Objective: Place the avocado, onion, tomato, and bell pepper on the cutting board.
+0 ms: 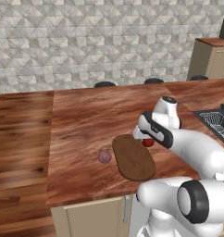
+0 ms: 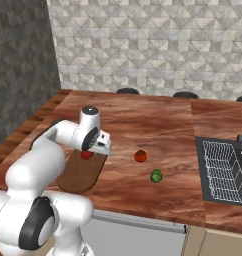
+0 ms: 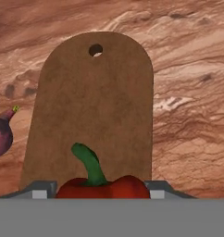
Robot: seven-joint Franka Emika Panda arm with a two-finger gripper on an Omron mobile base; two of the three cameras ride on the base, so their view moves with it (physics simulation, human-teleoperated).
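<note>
My gripper (image 3: 102,190) is shut on the bell pepper (image 3: 104,186), deep red with its green stalk pointing up between the fingertips (image 3: 40,190). It hangs over the near end of the dark-brown cutting board (image 3: 95,102). From the base, the bell pepper (image 1: 148,142) sits under the gripper (image 1: 144,137) at the cutting board's (image 1: 133,159) right edge. The purple onion (image 1: 104,156) lies on the counter just left of the board, and shows as the onion (image 3: 0,136). The tomato (image 2: 140,156) and the avocado (image 2: 156,176) rest on the counter right of the cutting board (image 2: 79,176).
A sink with a wire rack (image 2: 224,170) is set into the counter at the right. The counter's front edge (image 1: 86,203) runs close below the board. Dark stool tops (image 1: 104,84) line the far edge.
</note>
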